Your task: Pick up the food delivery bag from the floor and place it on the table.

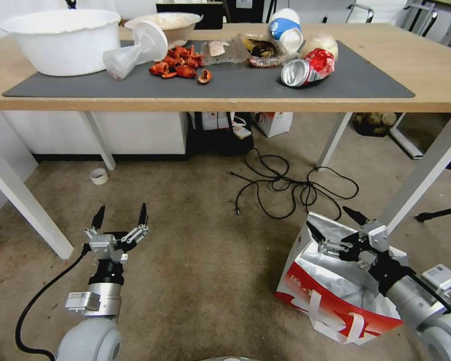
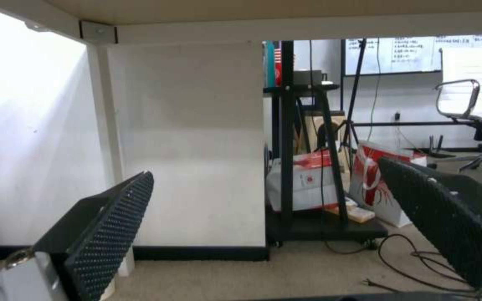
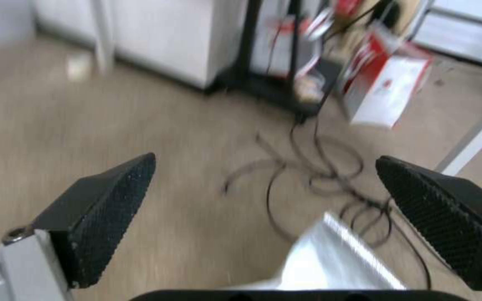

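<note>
1. Head view: the food delivery bag (image 1: pixel 330 291), red and white with a silver foil lining, stands open on the carpet at about four o'clock in the scene, beside a white leg of the table (image 1: pixel 436 75). The right gripper (image 1: pixel 335 223) hovers at the bag's open top, at its far rim, fingers spread and grasping nothing. White strap handles hang on the bag's near side. The left gripper (image 1: pixel 120 218) sits at about eight o'clock, well apart from the bag, fingers released and empty, above bare carpet. The table spans the twelve o'clock band; its dark grey mat (image 1: pixel 210 80) carries a white bowl (image 1: pixel 62 40), red food scraps (image 1: pixel 178 65) and a crushed can (image 1: pixel 300 72). A tangle of black cable (image 1: pixel 285 185) lies on the floor just beyond the bag.

2. Left wrist view: two black textured fingertips (image 2: pixel 113 221) stand wide apart with nothing between them. Past them are the table's underside, a white panel and a black stand.

3. Right wrist view: the fingertips (image 3: pixel 113 209) are spread wide. The bag's foil edge (image 3: pixel 330 259) lies between them, nearer the camera and untouched. The black cable (image 3: pixel 308 175) lies on the carpet beyond.
</note>
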Motion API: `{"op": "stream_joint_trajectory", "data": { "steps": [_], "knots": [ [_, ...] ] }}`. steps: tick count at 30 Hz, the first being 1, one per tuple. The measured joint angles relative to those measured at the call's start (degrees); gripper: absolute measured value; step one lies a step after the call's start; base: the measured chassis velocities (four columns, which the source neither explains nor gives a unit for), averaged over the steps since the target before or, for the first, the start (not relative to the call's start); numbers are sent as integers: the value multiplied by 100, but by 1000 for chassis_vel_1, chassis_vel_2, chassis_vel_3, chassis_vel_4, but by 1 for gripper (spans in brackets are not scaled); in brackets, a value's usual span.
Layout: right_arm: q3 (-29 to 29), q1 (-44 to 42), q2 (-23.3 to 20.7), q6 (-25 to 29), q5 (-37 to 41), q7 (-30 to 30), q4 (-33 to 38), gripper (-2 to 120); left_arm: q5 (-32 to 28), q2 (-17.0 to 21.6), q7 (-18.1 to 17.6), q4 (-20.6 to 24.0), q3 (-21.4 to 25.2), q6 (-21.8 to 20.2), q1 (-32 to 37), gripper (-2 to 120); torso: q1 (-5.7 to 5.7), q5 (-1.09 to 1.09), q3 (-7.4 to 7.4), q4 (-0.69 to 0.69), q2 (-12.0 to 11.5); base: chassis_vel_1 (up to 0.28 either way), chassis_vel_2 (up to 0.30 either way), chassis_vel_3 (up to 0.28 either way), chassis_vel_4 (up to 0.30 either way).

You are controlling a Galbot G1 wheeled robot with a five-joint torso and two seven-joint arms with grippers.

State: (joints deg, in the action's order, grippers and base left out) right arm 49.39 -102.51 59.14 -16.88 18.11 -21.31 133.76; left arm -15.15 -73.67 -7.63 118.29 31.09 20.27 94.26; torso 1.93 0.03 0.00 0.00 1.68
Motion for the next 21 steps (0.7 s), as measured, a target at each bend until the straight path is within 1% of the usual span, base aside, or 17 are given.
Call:
{"op": "stream_joint_trajectory", "data": {
  "steps": [1,2,3,5,6,8,9,10,11,12,14,15,17,18,21],
  "knots": [
    [11,-78,-298,-10,-63,-5,-77,100,0,8,-1,0,15,19,8,100,0,-2,0,0,2,0,0,0,0],
    [22,-97,-395,-19,-80,-7,-102,100,-1,13,-1,-2,25,27,9,100,0,-2,0,-1,2,0,0,0,0],
    [22,-97,-395,-19,-80,-7,-102,100,-1,13,-1,-2,25,27,9,100,0,-2,0,-1,2,0,0,0,0],
    [131,-159,-924,-141,-138,-45,-249,100,-20,48,-2,-14,73,80,8,100,1,-1,0,1,5,0,0,0,0],
    [131,-159,-924,-141,-138,-45,-249,100,-20,48,-2,-14,73,80,8,100,1,-1,0,1,5,0,0,0,0],
    [228,-216,-1244,-228,-204,-114,-371,100,-48,74,-3,-16,95,95,4,100,1,-2,0,1,6,0,0,0,0],
    [364,-279,-1559,-321,-391,-204,-552,100,-70,90,-4,-16,108,104,-2,100,1,-1,0,0,8,0,0,0,0],
    [479,-315,-1776,-381,-507,-266,-699,100,-78,92,-4,-16,110,107,-9,100,2,-1,0,-1,9,0,0,0,0],
    [479,-315,-1776,-381,-507,-266,-699,100,-78,92,-4,-16,110,107,-9,100,2,-1,0,-1,9,0,0,0,0],
    [530,-319,-1864,-408,-541,-291,-761,100,-78,92,-4,-16,110,109,-10,100,2,-1,0,-1,10,0,0,0,0],
    [651,-235,-2175,-487,-636,-353,-992,100,-81,92,-3,-20,107,117,-15,100,2,-2,0,-2,11,0,0,0,0],
    [651,-235,-2175,-487,-636,-353,-992,100,-81,92,-3,-20,107,117,-15,100,2,-2,0,-2,11,0,0,0,0],
    [654,-4,-2419,-499,-872,-446,-1218,100,-81,82,-2,-35,95,126,-15,100,2,-2,0,0,12,0,0,0,0],
    [654,-4,-2419,-499,-872,-446,-1218,100,-81,82,-2,-35,95,126,-15,100,2,-2,0,0,12,0,0,0,0],
    [287,498,-2817,-565,-1151,-643,-1517,100,-65,47,1,-47,66,128,7,100,3,-3,0,1,14,0,0,0,0]
  ]
}}
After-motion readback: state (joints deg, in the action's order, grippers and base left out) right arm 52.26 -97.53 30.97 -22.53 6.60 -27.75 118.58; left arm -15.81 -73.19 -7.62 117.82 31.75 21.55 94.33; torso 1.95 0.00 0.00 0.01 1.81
